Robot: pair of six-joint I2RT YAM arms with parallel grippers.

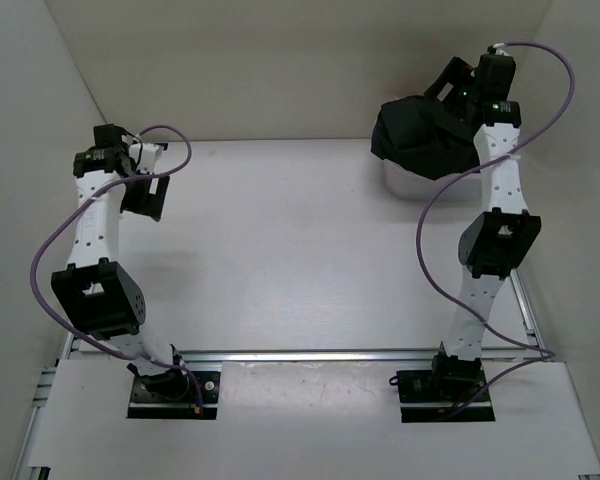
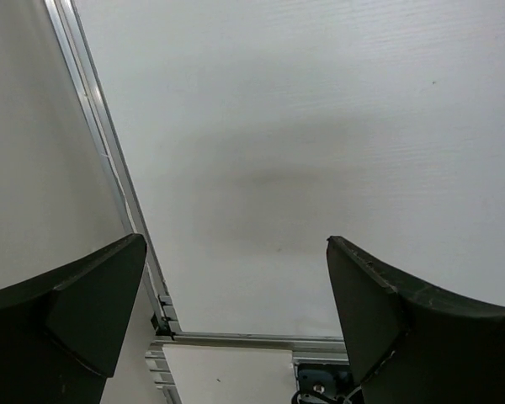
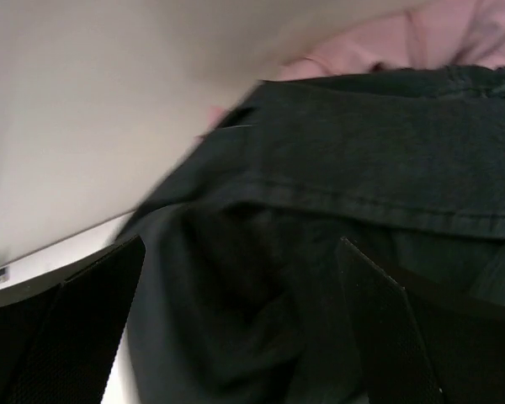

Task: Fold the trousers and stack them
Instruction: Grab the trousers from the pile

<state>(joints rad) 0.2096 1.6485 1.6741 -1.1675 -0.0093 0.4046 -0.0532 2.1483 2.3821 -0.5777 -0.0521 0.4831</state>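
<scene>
At the table's near edge the two arm bases sit bolted side by side on a metal rail (image 1: pixel 330 354). Over the table's (image 1: pixel 280 250) left side, the left gripper (image 2: pixel 236 252) hangs above bare white surface, its dark fingers (image 2: pixel 93 295) spread wide with nothing between them. The wrist view shows the table top and the rail along its left edge below it.

At the table's far right corner the right arm reaches out over the trousers (image 1: pixel 420 140). They lie bunched in a black heap on a pale grey bin (image 1: pixel 398 178), of which only a sliver shows under the cloth. The right gripper (image 3: pixel 236 252) is just above this heap, its fingers (image 3: pixel 84 311) wide apart and gripping nothing. Dark fabric with a stitched seam fills the space beneath them. Whether the fingertips touch the cloth cannot be told. Past the dark fabric, at the far side, a bit of pink cloth (image 3: pixel 454 34) shows.
</scene>
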